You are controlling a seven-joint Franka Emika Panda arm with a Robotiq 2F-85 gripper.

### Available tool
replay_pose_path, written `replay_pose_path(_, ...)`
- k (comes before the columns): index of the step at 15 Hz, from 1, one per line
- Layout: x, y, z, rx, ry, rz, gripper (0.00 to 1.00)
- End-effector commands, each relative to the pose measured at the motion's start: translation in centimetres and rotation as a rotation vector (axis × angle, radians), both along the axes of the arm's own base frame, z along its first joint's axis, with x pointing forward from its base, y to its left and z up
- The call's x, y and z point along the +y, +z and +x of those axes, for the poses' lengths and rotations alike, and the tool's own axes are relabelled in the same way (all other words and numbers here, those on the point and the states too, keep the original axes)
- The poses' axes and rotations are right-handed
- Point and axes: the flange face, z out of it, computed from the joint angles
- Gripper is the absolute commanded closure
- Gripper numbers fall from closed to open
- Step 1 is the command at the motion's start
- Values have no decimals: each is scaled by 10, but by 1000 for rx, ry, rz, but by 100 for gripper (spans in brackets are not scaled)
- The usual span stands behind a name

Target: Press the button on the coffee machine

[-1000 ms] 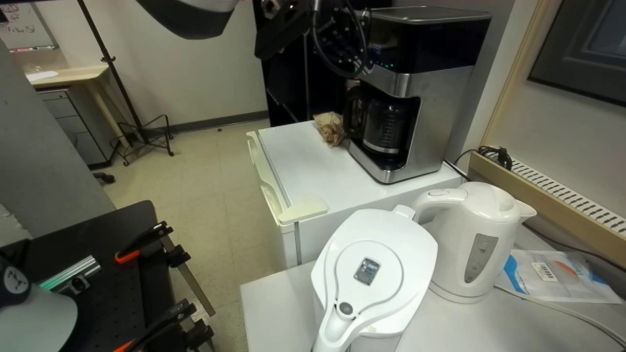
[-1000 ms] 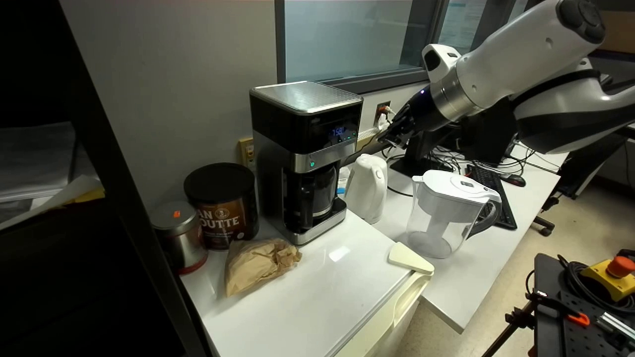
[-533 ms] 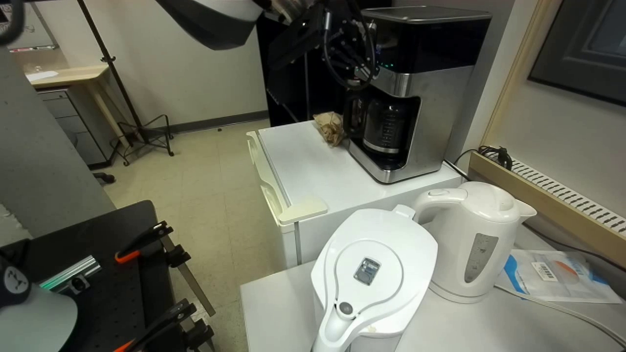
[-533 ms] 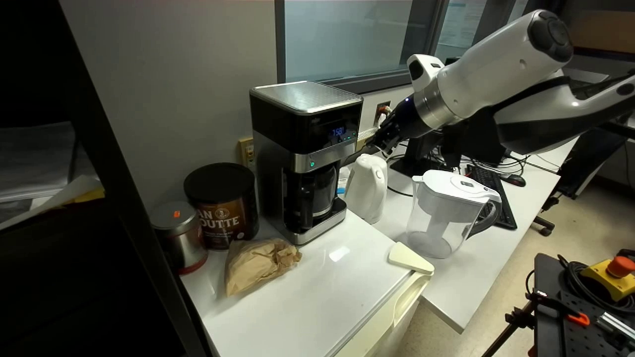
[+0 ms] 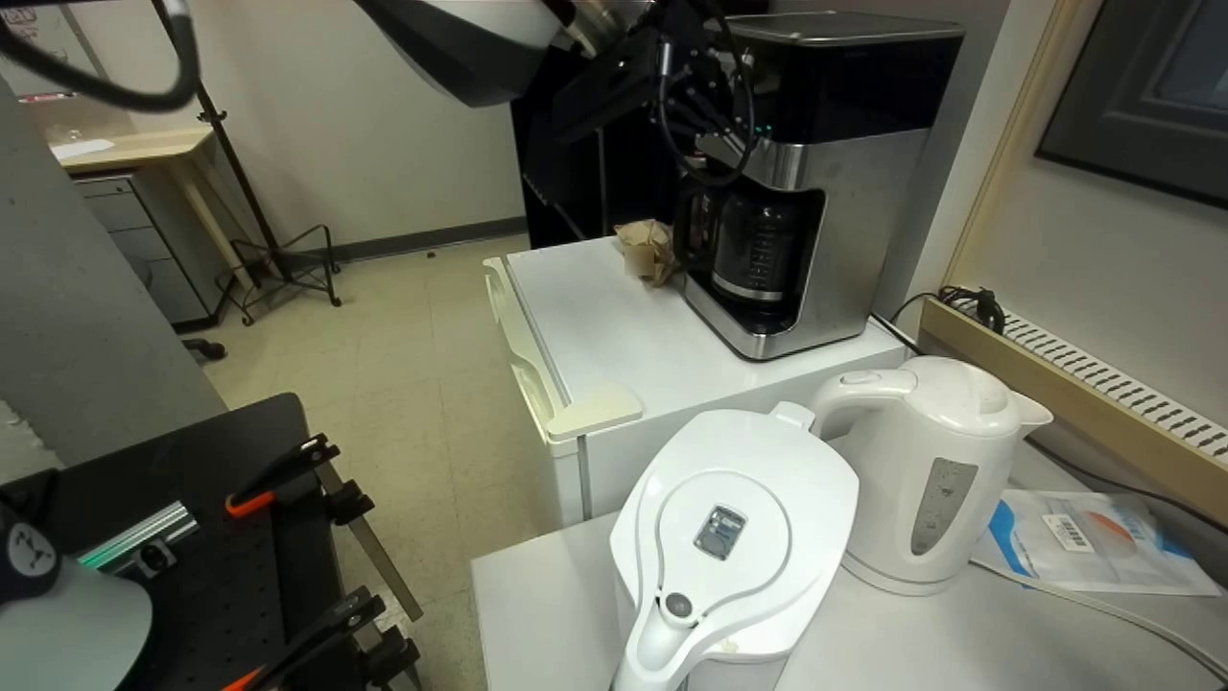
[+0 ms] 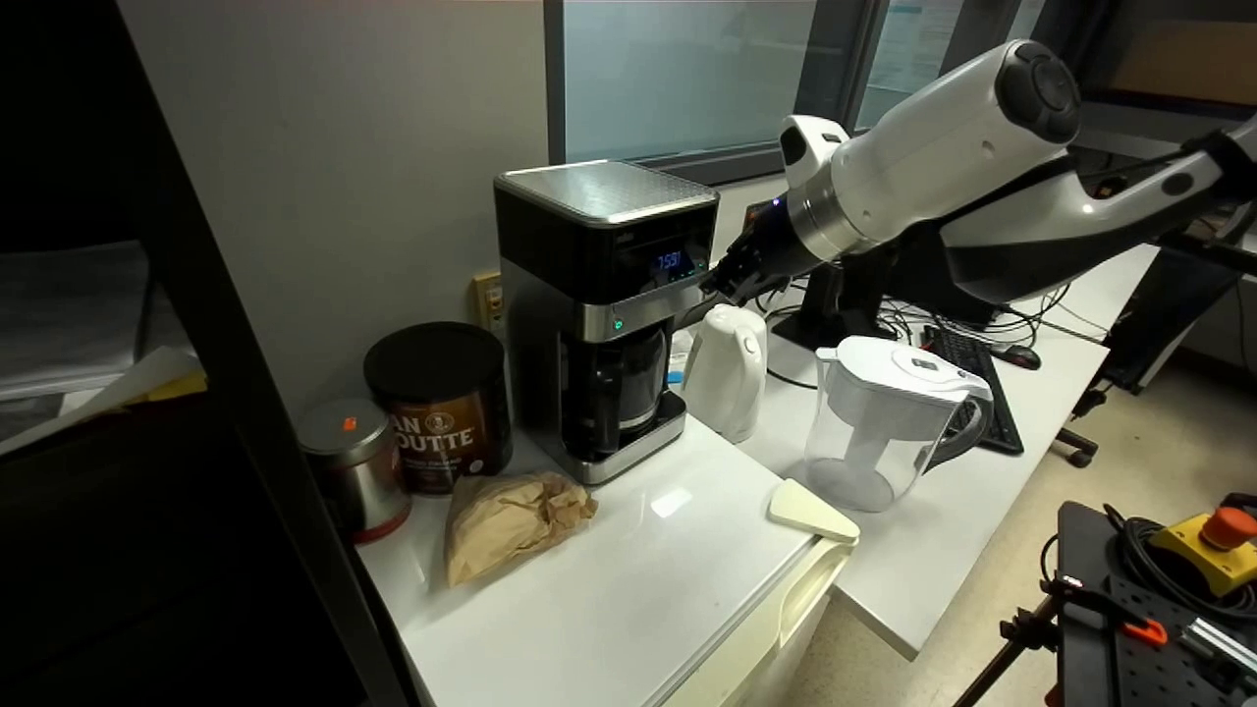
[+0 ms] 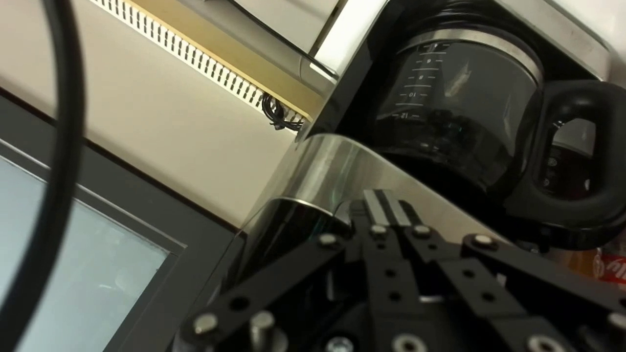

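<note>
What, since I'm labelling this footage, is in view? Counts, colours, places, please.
coffee machine: one, black and silver, on white unit
carafe: one, dark, inside coffee machine
coffee tub: one, brown, beside coffee machine
canister: one, silver, beside coffee tub
paper bag: one, brown, on white unit
kettle: one, white, on white desk
filter jug: one, white and clear, beside kettle
packet: one, white and blue, beside kettle
keyboard: one, black, on white desk
mouse: one, black, beside keyboard
stop box: one, yellow, at black table
clamps: two, black and orange, at black table
whiteboard: one, white, in background
robot arm: one, white and black, above white desk
end effector: one, black, by coffee machine's front; contact unclear
</note>
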Motion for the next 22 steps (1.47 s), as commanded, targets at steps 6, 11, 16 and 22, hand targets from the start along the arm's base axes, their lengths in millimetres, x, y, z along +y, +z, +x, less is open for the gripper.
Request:
replay_pose_path(6, 7, -7, 16, -30, -24, -18, 100)
replay_pose_path(11, 5, 0, 2, -26, -3, -21, 100)
replay_pose_path(16, 6, 17, -28, -29, 89, -33, 100)
replay_pose_path(22, 5, 42, -71, -66, 196, -23, 100)
